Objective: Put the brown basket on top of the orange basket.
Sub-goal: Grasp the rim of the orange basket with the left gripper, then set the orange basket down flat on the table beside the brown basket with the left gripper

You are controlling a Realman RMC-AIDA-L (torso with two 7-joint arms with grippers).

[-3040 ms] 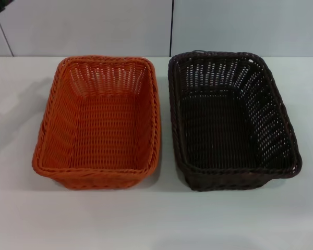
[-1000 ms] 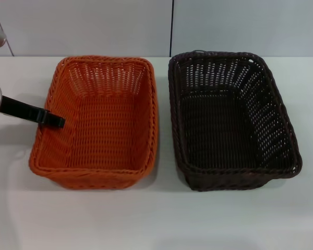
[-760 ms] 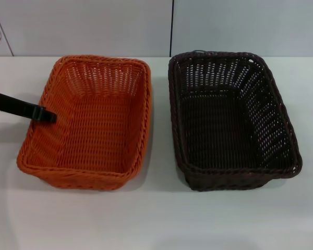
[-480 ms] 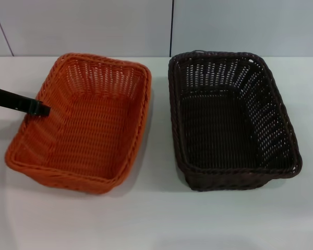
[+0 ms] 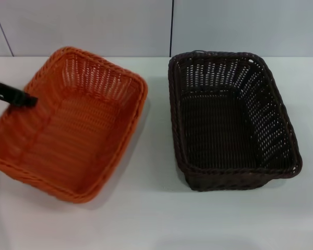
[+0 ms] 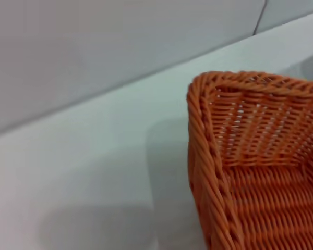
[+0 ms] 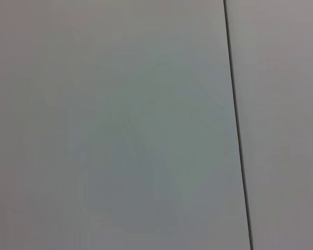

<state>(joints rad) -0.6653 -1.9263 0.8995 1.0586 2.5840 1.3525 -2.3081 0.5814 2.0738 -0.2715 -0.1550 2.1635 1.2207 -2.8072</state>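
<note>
The orange basket (image 5: 68, 130) lies on the left of the white table, turned at an angle, with its near left corner cut off by the picture's edge. My left gripper (image 5: 25, 99) reaches in from the left as a black finger lying across the basket's left rim, gripping it. The left wrist view shows one corner of the orange basket (image 6: 250, 172) close up, without fingers. The brown basket (image 5: 224, 120) stands upright on the right of the table, a gap apart from the orange one. My right gripper is out of view.
The white table (image 5: 156, 224) runs forward of both baskets. A pale wall with a dark vertical seam (image 5: 171, 26) stands behind them. The right wrist view holds only a pale surface with a dark seam (image 7: 235, 125).
The left gripper came in, took the orange basket's left rim and pulled it left. The basket has slid left and turned. The brown basket has not moved.
</note>
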